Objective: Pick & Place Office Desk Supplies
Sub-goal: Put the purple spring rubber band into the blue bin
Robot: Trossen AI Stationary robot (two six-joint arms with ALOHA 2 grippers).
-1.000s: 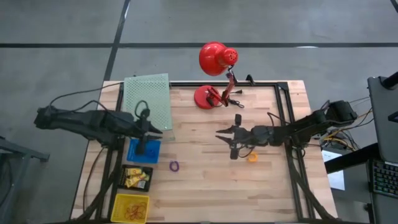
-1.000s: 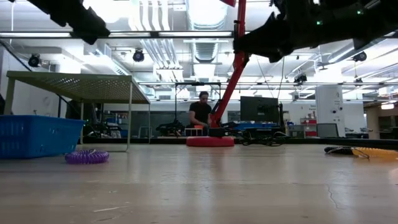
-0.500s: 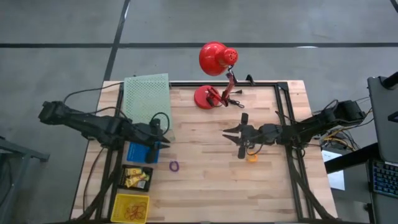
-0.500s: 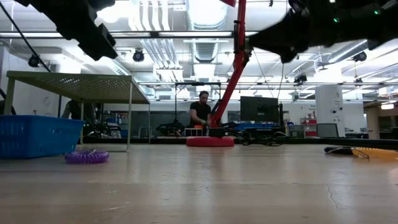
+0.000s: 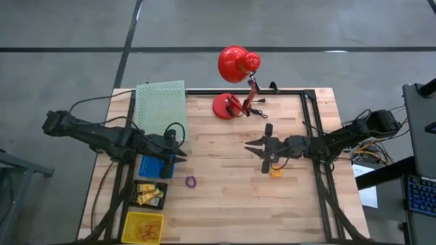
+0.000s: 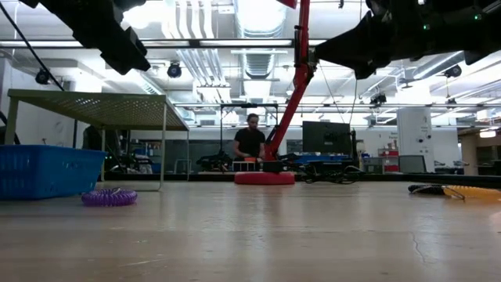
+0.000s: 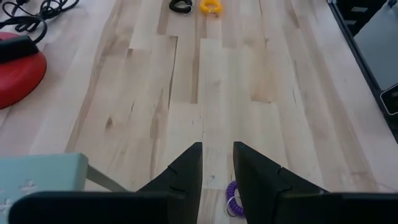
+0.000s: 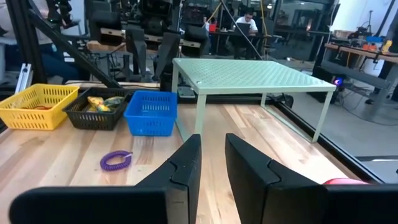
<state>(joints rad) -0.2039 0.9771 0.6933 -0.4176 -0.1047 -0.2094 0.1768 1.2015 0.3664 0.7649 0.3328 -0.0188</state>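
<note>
your left gripper hangs over the blue basket, fingers narrowly parted, holding nothing. the purple ring lies on the table at about five o'clock from it, near. your right gripper hangs mid-table, fingers a narrow gap apart, empty. the orange ring sits just beside it at about four o'clock, with the black ring next to that.

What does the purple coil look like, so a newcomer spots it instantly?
Start at the row of three baskets along the table's left edge, the blue basket farthest back. Just right of the black basket, the purple coil lies alone on bare wood: a small springy purple ring, unlike the orange ring across the table.
</note>
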